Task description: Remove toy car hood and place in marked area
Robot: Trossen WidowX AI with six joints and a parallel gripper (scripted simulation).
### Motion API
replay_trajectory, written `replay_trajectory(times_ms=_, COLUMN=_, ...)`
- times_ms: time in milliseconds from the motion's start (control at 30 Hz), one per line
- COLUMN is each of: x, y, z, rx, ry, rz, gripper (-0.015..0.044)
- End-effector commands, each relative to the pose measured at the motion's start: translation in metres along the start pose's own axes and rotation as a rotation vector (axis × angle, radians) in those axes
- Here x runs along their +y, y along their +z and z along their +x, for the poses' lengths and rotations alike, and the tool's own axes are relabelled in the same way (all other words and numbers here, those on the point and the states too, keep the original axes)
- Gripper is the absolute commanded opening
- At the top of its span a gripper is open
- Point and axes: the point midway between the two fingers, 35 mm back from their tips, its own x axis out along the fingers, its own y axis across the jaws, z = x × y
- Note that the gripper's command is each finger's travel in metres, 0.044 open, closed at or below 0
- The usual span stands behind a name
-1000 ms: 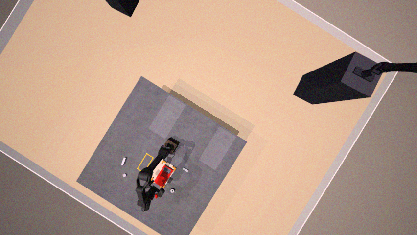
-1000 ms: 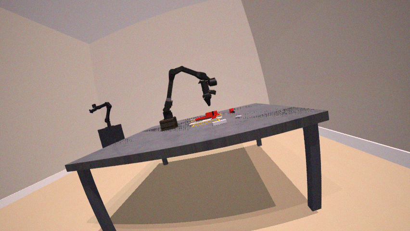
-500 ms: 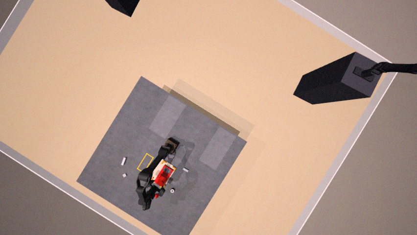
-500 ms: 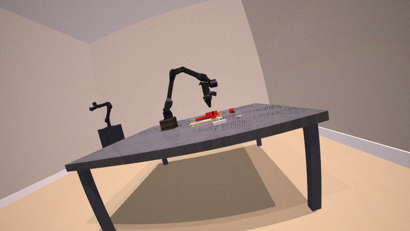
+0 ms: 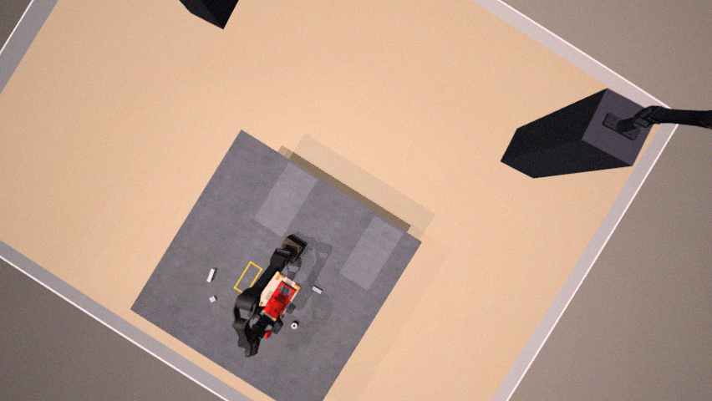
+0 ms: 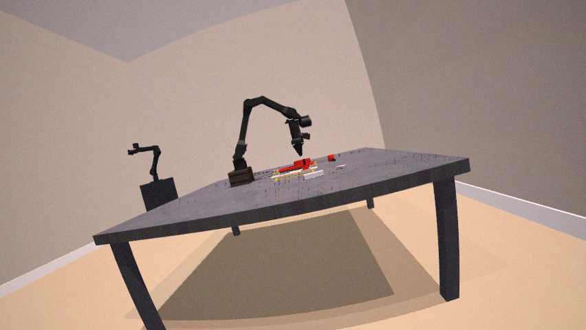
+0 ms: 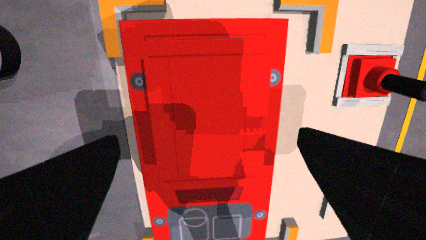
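The red toy car [image 5: 272, 309] [image 6: 287, 168] [image 7: 277, 37] lies on a cream board [image 5: 268, 286] [image 7: 345, 20] with orange corner pieces. The hood seems to be the raised red part [image 6: 301, 166] [image 7: 215, 100] at the car's end away from the arm's base; its edges are hard to tell from the body. My gripper [image 6: 300, 155] [image 7: 210, 140] is open and empty above the car, one finger to each side of it, touching nothing. The marked area is a yellow outline [image 5: 241, 275] [image 7: 405, 122] beside the board; the arm covers part of it in the top view.
A red block [image 7: 357, 77] with a black rod sits in a grey frame on the board. A wheel [image 5: 294, 323] [image 7: 7, 52], a white bar [image 5: 211, 275] [image 6: 313, 175], small light pieces [image 5: 212, 298] [image 5: 317, 289] and another red piece [image 5: 267, 334] [image 6: 331, 157] lie around it.
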Motion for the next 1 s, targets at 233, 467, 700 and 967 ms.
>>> replay_trajectory(times_ms=233, x=-0.001, y=-0.001, z=0.012, rx=0.006, ry=-0.005, rz=-0.006, gripper=0.044)
replay_trajectory(times_ms=467, x=-0.001, y=-0.002, z=0.018, rx=0.006, ry=-0.005, rz=-0.006, gripper=0.044)
replay_trajectory(times_ms=700, x=-0.001, y=-0.002, z=0.023, rx=0.006, ry=-0.005, rz=-0.006, gripper=0.044)
replay_trajectory(times_ms=967, x=-0.001, y=-0.002, z=0.026, rx=0.006, ry=-0.005, rz=-0.006, gripper=0.044)
